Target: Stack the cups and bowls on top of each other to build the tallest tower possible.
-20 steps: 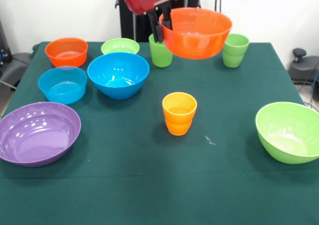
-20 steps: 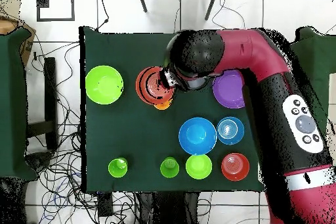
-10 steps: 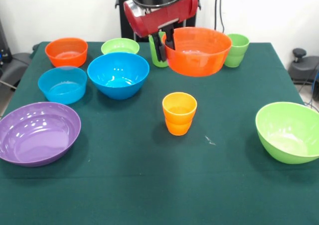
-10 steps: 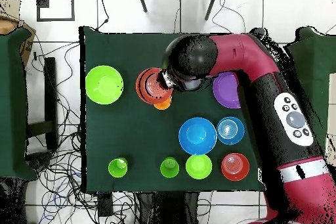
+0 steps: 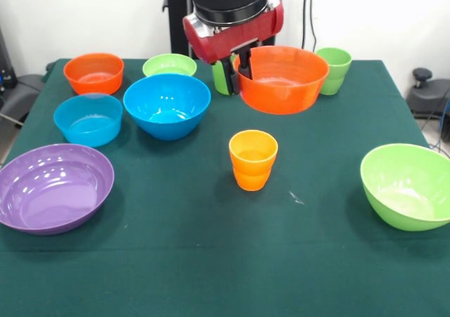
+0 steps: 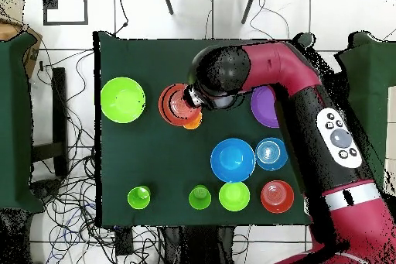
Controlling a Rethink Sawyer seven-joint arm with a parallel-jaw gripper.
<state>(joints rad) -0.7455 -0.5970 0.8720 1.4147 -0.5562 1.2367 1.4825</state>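
My gripper [image 5: 236,67] is shut on the near-left rim of a large orange bowl [image 5: 285,81], holding it upright in the air above the orange cup [image 5: 253,160]. From overhead, the orange bowl [image 6: 176,104] hangs beside and partly over the orange cup [image 6: 192,121], with the gripper [image 6: 195,98] at its rim. One green cup [image 5: 333,69] stands at the back right. Another green cup [image 5: 221,82] is partly hidden behind the gripper. No tower of stacked cups and bowls shows.
At the left stand a blue bowl [image 5: 167,105], a light blue bowl [image 5: 88,119], a small orange bowl [image 5: 93,72], a small lime bowl [image 5: 169,65] and a purple bowl [image 5: 53,187]. A large lime bowl [image 5: 408,185] sits at the right edge. The arm [image 6: 309,98] partly covers the purple bowl [image 6: 267,110].
The gripper has come down with the orange bowl, which was tilted high up and now hangs lower and level, nearer the orange cup. Nothing on the table has moved.
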